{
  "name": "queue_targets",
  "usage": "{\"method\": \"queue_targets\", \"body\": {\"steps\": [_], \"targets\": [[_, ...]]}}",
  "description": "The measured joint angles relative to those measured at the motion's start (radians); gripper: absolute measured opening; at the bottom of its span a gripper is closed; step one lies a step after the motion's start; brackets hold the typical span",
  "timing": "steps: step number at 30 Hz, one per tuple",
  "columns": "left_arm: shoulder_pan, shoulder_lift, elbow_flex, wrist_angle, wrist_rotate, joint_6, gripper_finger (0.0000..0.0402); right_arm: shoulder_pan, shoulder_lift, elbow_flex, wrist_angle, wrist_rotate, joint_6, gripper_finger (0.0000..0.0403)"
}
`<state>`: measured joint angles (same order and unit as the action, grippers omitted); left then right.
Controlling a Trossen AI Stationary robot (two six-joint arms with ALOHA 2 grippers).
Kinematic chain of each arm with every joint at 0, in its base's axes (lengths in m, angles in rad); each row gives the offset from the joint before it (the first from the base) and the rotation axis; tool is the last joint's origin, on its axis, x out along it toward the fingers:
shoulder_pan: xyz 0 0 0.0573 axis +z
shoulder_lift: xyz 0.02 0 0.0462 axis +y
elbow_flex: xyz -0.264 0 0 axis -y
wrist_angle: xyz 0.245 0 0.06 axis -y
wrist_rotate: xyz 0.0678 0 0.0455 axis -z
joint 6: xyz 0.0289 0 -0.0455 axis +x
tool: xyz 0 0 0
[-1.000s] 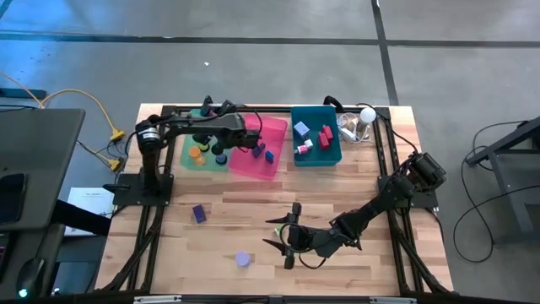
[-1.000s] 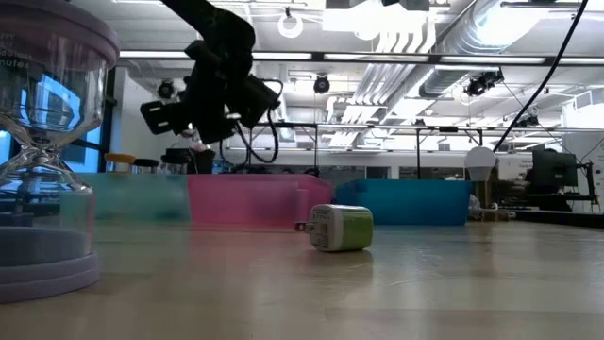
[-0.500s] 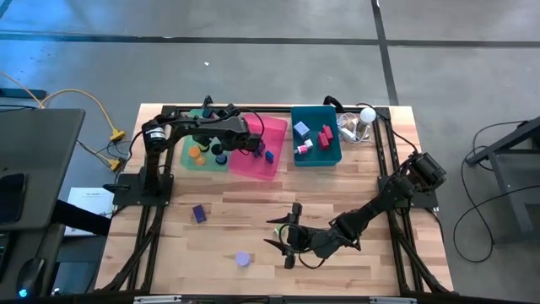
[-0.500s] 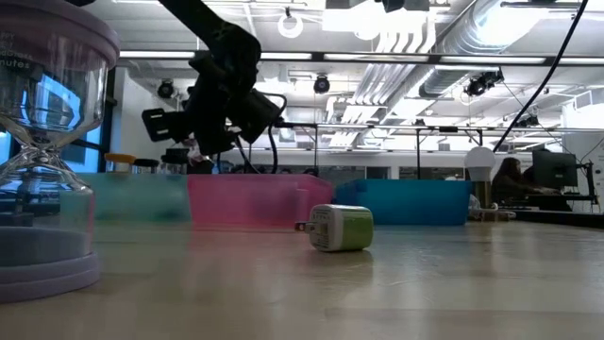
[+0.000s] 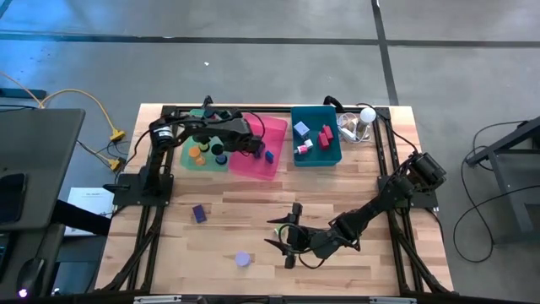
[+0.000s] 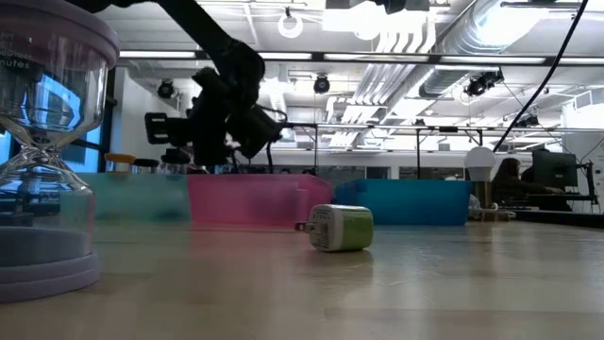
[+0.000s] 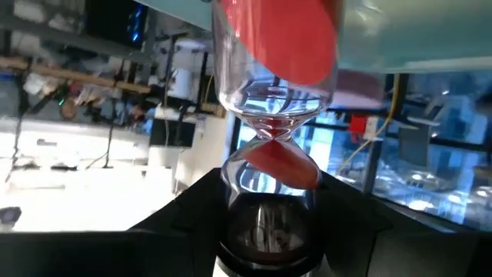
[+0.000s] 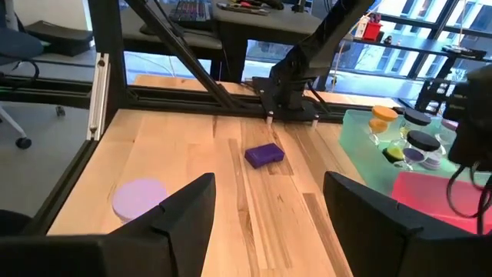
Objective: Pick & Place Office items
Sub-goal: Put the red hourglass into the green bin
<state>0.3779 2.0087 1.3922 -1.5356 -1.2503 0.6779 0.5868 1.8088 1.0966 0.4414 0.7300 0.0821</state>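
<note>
The left gripper [image 5: 256,147] is hovering over the green bin, its jaws clamping the black end of a red hourglass [image 7: 273,154]. In the low view it is hanging above the bin's rim, clear of it. The right gripper [image 5: 285,237] is hovering over the front of the desk [image 5: 354,190], jaws standing wide with nothing between them; a green-and-white charger [image 6: 340,228] is lying below it.

Out on the desk a purple block [image 5: 199,213] and a lavender disc [image 5: 243,259] are lying apart from each other, left of the right gripper. Orange and black discs are resting in the green bin [image 5: 187,160]. Blue, red and pink blocks are lying in the teal bin [image 5: 329,156].
</note>
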Motion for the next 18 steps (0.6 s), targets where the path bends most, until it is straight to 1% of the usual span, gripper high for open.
{"method": "queue_targets", "body": {"steps": [3,8,12,18], "targets": [[0.0,0.034,-0.001,0.021,-0.044,-0.031,0.0166,0.0,0.0,0.0,-0.01,0.0,0.01,0.0231],[0.0,0.067,-0.001,0.017,-0.044,-0.004,0.0166,0.0,0.0,0.0,-0.028,-0.001,0.027,0.0231],[0.002,0.076,0.0,0.014,-0.053,-0.046,0.0166,0.0,0.0,0.0,-0.029,-0.001,0.027,0.0231],[0.005,0.08,0.001,0.016,-0.058,-0.027,0.0166,0.0,0.0,0.0,-0.034,-0.001,0.027,0.0231]]}}
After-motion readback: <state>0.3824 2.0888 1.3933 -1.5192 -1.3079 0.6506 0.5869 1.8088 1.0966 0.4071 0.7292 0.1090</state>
